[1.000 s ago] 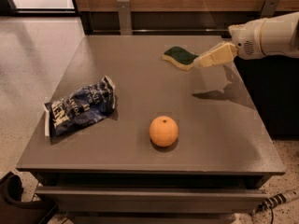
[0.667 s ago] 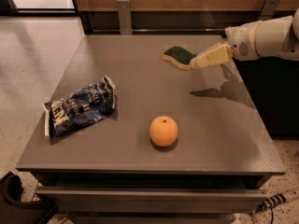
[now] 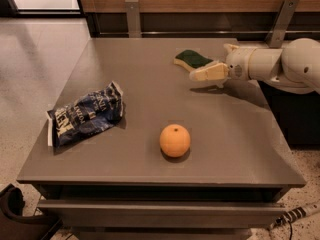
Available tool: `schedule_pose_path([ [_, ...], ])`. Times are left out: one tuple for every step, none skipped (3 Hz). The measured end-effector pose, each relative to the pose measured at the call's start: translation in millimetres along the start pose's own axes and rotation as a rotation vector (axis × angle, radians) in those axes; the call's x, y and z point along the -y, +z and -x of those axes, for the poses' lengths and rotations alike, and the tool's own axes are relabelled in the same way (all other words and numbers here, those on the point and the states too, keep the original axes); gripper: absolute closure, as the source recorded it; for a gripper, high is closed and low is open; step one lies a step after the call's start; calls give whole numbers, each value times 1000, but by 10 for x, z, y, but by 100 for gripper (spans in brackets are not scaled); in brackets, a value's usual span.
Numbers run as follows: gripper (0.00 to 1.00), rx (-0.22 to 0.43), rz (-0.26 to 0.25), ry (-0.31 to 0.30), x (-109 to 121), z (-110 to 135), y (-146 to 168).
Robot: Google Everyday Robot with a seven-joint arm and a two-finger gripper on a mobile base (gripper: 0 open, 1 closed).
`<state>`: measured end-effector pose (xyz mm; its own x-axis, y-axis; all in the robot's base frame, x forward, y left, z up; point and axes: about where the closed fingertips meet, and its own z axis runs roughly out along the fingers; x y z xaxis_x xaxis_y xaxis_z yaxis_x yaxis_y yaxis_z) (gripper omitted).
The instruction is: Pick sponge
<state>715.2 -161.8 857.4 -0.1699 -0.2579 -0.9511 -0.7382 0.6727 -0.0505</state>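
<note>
The sponge (image 3: 192, 59), pale yellow with a dark green top, lies flat on the grey table (image 3: 150, 109) at its far right. My gripper (image 3: 209, 72) comes in from the right on a white arm. Its cream tip sits just right of and in front of the sponge, low over the table and close to the sponge's near right edge. I cannot tell whether it touches the sponge. Nothing shows in the gripper.
An orange (image 3: 175, 140) sits near the table's front middle. A dark blue foil snack bag (image 3: 85, 114) lies at the left. Two metal brackets (image 3: 132, 16) stand against the wooden wall behind the table. The floor shows on the left.
My gripper has moved left and lower, from beside the sponge's right end to just in front of its right edge. The sponge, orange and bag have not moved.
</note>
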Motion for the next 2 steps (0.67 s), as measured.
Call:
schedule_pose_path([
  [0,49,15,14,22,-118,190],
  [15,74,30,27,32,-182,338],
])
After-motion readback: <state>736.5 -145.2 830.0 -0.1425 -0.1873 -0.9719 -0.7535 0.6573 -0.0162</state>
